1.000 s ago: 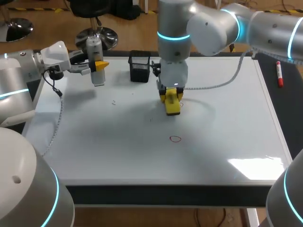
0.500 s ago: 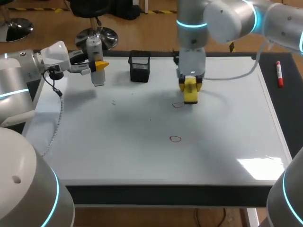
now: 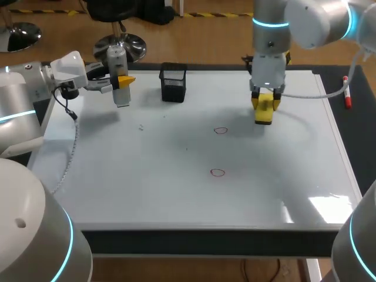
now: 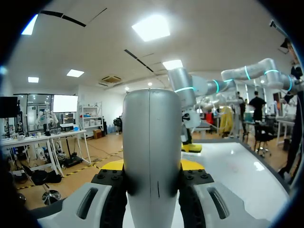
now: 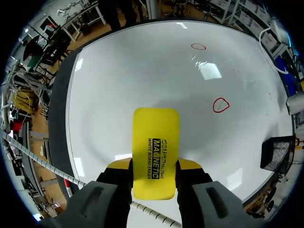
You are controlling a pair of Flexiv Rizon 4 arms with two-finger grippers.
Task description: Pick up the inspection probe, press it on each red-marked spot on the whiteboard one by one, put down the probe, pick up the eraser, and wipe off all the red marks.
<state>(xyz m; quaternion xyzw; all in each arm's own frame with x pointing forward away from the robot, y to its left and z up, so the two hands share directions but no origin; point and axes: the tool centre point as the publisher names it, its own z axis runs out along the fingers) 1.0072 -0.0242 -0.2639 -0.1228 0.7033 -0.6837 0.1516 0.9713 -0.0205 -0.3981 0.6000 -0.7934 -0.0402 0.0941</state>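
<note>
From above: my right gripper is clamped on the eraser, over the whiteboard, near one red mark. Left wrist: my left gripper grips the probe — not put down. Right wrist: I should press the eraser flat, then sweep this mark and the other mark.

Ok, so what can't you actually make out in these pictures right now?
Left wrist view: the probe fills the middle and hides its own tip; the red marks do not show.
Head view: whether the eraser touches the whiteboard; the angle leaves it open.
Head view: the black basket is too dark to see inside.
Right wrist view: the eraser covers the whiteboard under the right claw.
</note>
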